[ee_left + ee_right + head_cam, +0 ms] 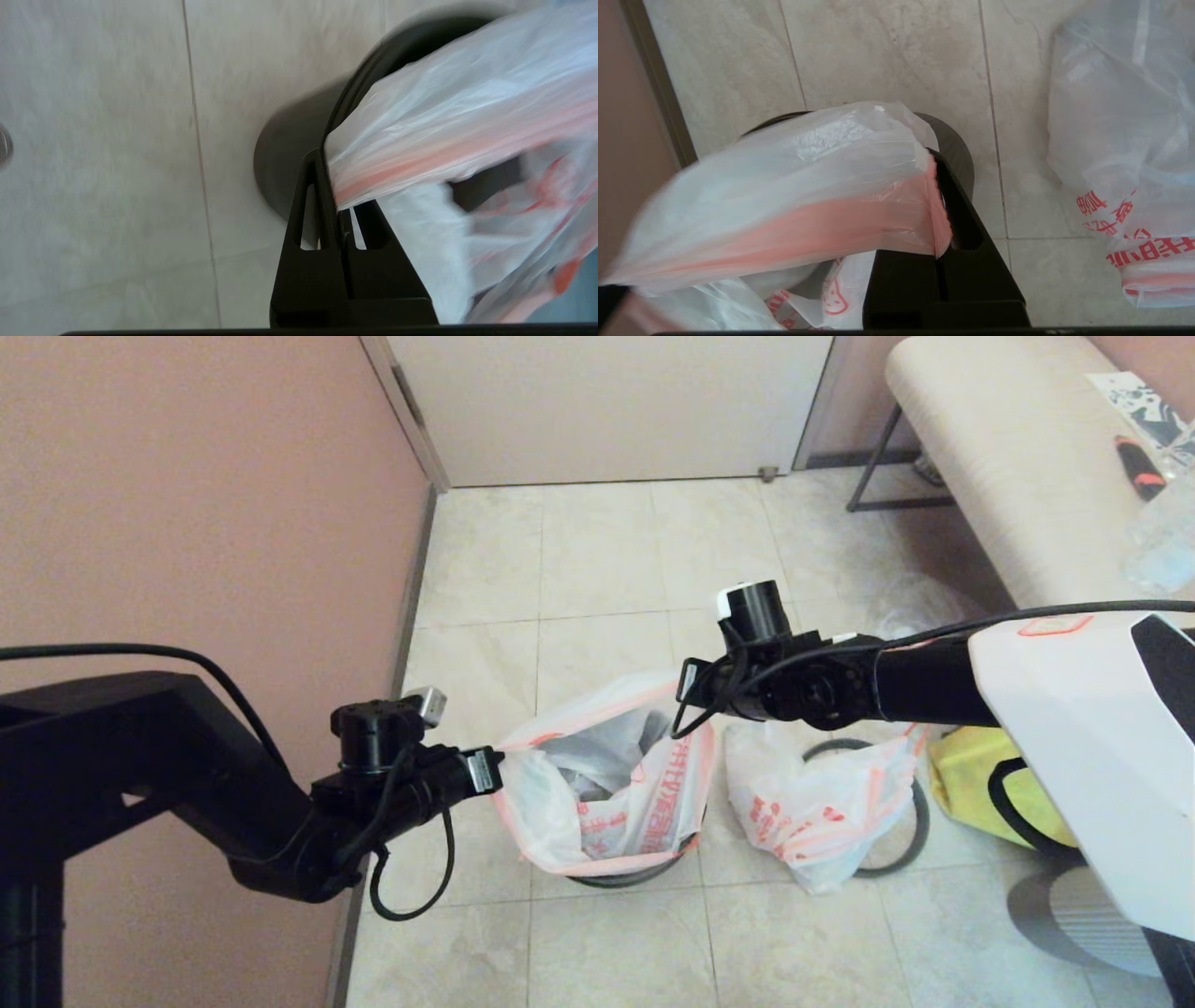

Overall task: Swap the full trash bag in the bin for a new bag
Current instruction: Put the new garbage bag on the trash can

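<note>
Both end effectors clamped on new bag (597, 775) hem, mouth stretched sideways, seemingly over bin (625, 875)

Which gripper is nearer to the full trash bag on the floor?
Right. The right gripper holds the new bag's hem beside the full trash bag; the left gripper holds the far side.

My head looks down from afar; both wrist cameras sit close behind my fingers (327, 186), sharing the bin (957, 149).
</note>
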